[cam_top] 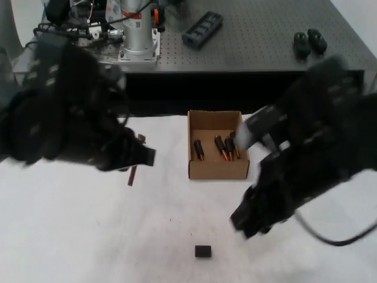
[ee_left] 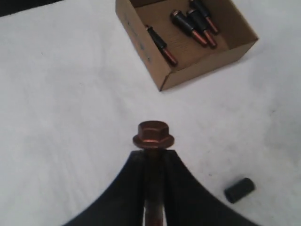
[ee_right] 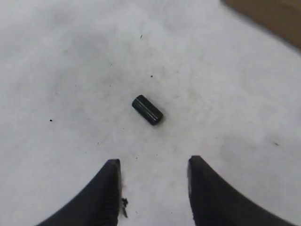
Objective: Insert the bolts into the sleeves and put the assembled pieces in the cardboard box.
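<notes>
A grey perforated plate lies beyond the white surface, and on that plate stand a silver post amid tangled cables at its left end, a dark slotted tray near its middle and two small dark objects toward its right end.

High view: from up behind both arms, looking forward and down over the bench, taking in the cardboard box and the loose sleeve. Left wrist view: right above the left gripper and the bolt in it, looking past them to the same box and sleeve. Right wrist view: close to the bench, looking down past the right gripper at that sleeve, with a corner of the box just in sight. Shared by all three: box and sleeve.
</notes>
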Controlling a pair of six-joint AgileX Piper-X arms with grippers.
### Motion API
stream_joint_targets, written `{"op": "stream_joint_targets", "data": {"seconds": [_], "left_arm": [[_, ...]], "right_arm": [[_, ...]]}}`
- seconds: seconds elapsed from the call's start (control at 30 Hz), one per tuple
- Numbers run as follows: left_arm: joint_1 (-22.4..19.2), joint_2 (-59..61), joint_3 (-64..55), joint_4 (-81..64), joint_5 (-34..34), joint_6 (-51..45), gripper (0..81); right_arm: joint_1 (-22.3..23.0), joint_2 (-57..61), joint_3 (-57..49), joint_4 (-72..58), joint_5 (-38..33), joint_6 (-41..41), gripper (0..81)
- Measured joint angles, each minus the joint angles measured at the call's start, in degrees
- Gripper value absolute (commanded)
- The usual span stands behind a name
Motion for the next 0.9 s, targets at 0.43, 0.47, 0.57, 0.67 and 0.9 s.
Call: {"op": "stream_joint_targets", "data": {"seconds": [0.43, 0.47, 0.57, 0.67, 0.9], "left_arm": [[0.62, -17.17, 5.21, -0.54, 1.79, -1.01, 0.6], [0.78, -17.50, 5.21, -0.53, 1.81, -1.01, 0.6], [1.51, -17.75, 5.30, -0.29, 1.79, -1.01, 0.6], [2.08, -17.75, 5.30, 0.32, 1.79, -1.01, 0.6], [2.14, -17.75, 5.30, 2.25, 1.89, -0.37, 0.6]], "right_arm": [[7.63, 19.83, -10.37, 1.66, 11.25, -8.38, 33.2], [7.59, 19.97, -10.37, 1.66, 12.22, -9.28, 33.2], [7.59, 20.98, -10.73, 1.25, 13.93, -10.90, 33.2], [7.65, 21.86, -10.71, 0.02, 15.73, -12.92, 33.2], [7.65, 23.23, -11.01, -2.95, 16.34, -15.05, 31.4]]}}
